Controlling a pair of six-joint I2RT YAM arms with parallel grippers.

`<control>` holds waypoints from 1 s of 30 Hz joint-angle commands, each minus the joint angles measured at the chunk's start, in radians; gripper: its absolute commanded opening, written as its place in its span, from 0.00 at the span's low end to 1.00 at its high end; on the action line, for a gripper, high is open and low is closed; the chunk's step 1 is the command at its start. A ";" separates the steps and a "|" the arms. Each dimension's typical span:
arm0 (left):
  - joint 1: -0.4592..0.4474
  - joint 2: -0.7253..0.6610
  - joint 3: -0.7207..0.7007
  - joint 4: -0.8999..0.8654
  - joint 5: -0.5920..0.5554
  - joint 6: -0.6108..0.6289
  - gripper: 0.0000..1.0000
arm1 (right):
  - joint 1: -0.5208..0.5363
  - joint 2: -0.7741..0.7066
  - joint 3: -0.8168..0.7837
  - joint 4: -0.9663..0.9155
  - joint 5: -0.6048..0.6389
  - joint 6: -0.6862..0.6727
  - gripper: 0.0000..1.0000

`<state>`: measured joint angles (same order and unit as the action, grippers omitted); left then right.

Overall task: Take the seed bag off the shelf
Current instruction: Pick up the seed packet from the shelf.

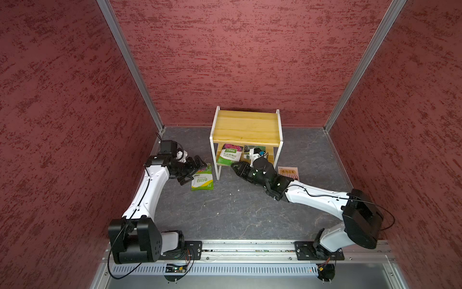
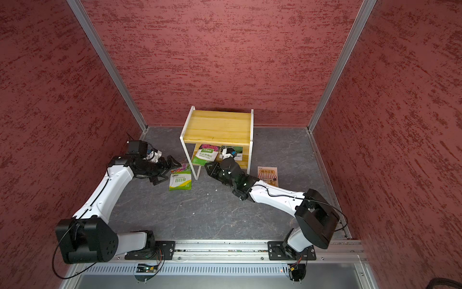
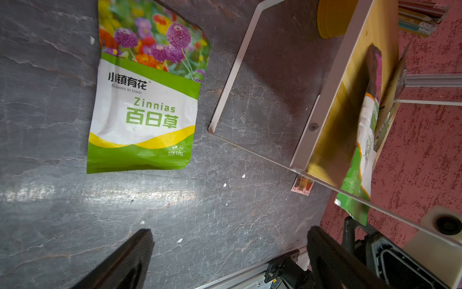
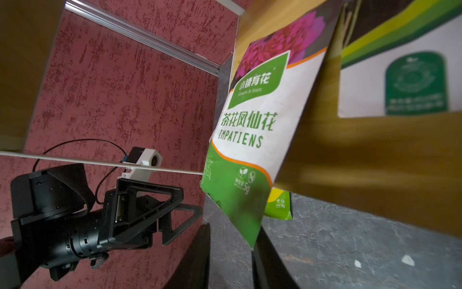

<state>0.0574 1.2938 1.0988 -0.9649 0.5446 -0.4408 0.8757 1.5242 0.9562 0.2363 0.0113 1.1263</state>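
So, the right arm is stretched low and forward across the desk, forearm nearly flat. The right gripper is poked in at the front of the shelf, level with its lower board.

The Impatiens seed bag lies on that lower board, on the left side, with its front corner sticking out past the edge. In the right wrist view that corner hangs right between the jaws, which are drawn in narrow around it. Can't tell if they're actually pinching it.

The bag reads "小镇有花", "茶花凤仙花 IMPATIENS" and "5g". Beside it on the same board is a second packet, white with a dark green badge, text too blurry to read.

The left arm is bent at the elbow, with the left gripper hovering low near the shelf's left front leg. Its jaws are spread wide with nothing in them.

Just beside it a Zinnias seed bag lies flat on the desk: "小镇有花 Flowers in town", "Zinnias 百日草", "10g". An orange packet lies on the desk to the right of the shelf.
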 commanded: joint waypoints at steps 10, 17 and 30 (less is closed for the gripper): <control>0.004 -0.034 -0.025 0.015 0.006 -0.014 1.00 | 0.005 -0.037 -0.073 0.048 0.036 0.028 0.07; -0.003 -0.033 -0.028 0.017 0.003 -0.017 1.00 | 0.005 -0.062 -0.103 0.038 0.047 0.039 0.34; -0.010 -0.027 -0.032 0.013 0.000 -0.011 1.00 | 0.005 0.022 -0.062 0.099 0.066 0.055 0.58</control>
<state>0.0517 1.2766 1.0771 -0.9646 0.5446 -0.4561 0.8757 1.5085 0.8627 0.2916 0.0395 1.1748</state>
